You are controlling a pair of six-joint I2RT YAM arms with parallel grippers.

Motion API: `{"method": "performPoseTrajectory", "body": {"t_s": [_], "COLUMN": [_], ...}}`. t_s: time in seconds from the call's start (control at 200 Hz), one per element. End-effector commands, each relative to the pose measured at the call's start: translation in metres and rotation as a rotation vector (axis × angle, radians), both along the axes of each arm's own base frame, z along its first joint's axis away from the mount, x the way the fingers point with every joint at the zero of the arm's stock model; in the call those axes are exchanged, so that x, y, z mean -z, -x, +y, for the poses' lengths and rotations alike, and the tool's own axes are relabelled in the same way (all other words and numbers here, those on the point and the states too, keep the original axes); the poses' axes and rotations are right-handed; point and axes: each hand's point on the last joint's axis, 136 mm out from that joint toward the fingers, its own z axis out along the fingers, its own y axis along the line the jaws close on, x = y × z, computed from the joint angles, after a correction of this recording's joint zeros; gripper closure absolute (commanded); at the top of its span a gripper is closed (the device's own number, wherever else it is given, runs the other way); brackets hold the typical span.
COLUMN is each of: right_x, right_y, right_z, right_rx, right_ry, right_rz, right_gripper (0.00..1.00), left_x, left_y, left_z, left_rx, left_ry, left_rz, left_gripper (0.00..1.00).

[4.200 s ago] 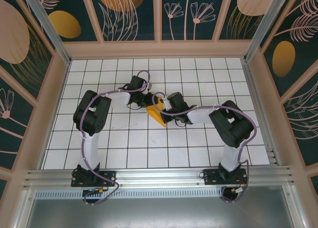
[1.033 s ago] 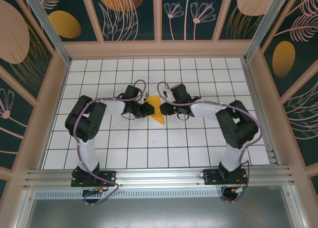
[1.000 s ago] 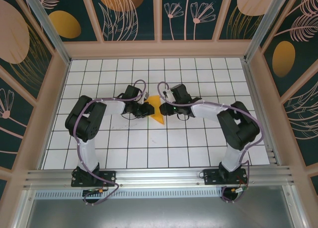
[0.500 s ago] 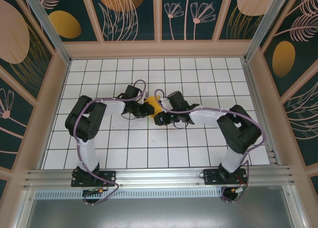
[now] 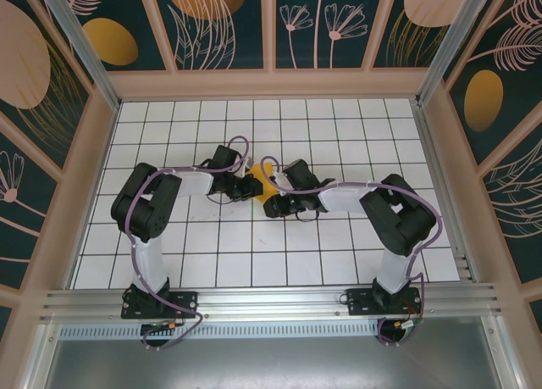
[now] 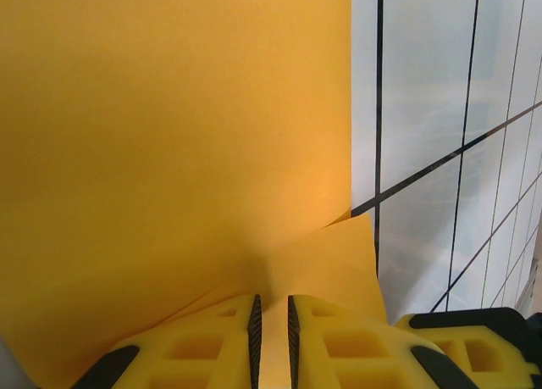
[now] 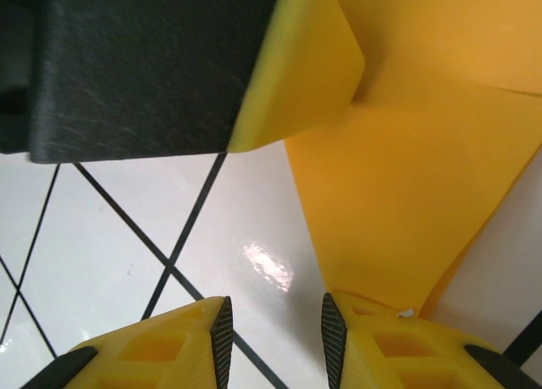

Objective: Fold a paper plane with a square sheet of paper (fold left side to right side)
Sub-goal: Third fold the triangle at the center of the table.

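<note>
In the top view the folded sheet of paper (image 5: 262,184) lies just above the middle of the frame, on the white grid table (image 5: 339,262), between the two wrists. The left gripper (image 6: 273,325) reaches it from the left side. In its own wrist view the yellow fingers (image 6: 229,355) stand almost together at the bottom edge, and the paper beneath shows through the narrow slit between them. The rest of the sheet fills the upper left of that view. The right gripper (image 7: 273,342) is partly open and holds nothing (bare white tile shows between its fingers). Its finger at the bottom right of its wrist view sits at the paper's lower edge; whether it touches, I cannot tell.
</note>
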Motion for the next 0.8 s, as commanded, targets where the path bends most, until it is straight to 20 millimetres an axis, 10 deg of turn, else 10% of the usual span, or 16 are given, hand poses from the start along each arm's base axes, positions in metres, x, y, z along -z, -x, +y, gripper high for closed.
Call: {"method": "performPoseTrajectory", "body": {"t_s": [0.0,0.791], "right_x": [0.011,0.049], "right_y": [0.003,0.052], "right_z": [-0.005,-0.070], "right_rx": [0.016,0.148], "right_ry": [0.046,0.157], "right_rz": [0.035,0.276], "right_gripper": [0.63,0.95], "left_x": [0.034,0.032], "left_y": [0.008,-0.003], "left_z": [0.016,0.017], "left_rx": [-0.023,-0.025], "left_ry": [-0.117,-0.161], "left_rz": [0.054,0.031], "left_gripper": [0.80,0.80]}}
